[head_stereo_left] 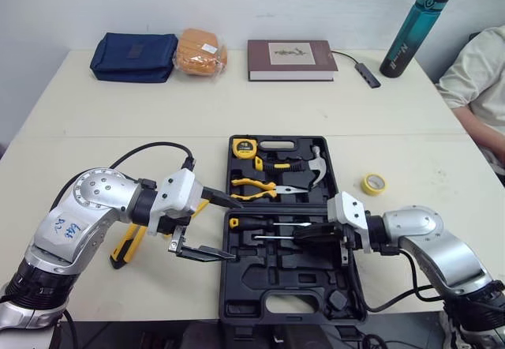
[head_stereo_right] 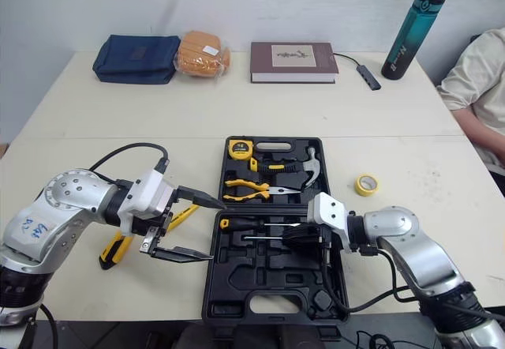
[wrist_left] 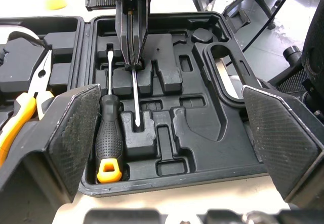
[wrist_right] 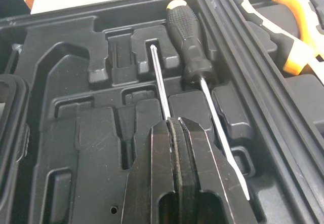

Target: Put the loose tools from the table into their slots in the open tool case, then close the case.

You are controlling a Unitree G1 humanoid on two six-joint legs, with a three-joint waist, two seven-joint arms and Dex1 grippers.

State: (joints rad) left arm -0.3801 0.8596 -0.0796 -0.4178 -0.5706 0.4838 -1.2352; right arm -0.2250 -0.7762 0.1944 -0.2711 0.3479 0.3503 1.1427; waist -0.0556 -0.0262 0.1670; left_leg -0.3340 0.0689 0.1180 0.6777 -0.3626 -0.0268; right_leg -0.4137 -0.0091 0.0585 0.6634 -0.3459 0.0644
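We see our right gripper (wrist_right: 175, 123) shut next to a screwdriver (head_stereo_left: 272, 238), shaft low over the near half of the open tool case (head_stereo_left: 276, 282), beside a 2nd screwdriver (head_stereo_left: 245, 223) already slotted. Meanwhile our left gripper (head_stereo_left: 237, 230) hangs w/ fingers apart at the case's left edge; a yellow-handled tool (head_stereo_left: 126, 246) lies on the surface (head_stereo_left: 118, 128) beneath that arm.

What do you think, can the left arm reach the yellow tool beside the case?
Probably yes. The left gripper is open and empty, and the yellow tool lies on the table just under that arm; it would need to pull back.
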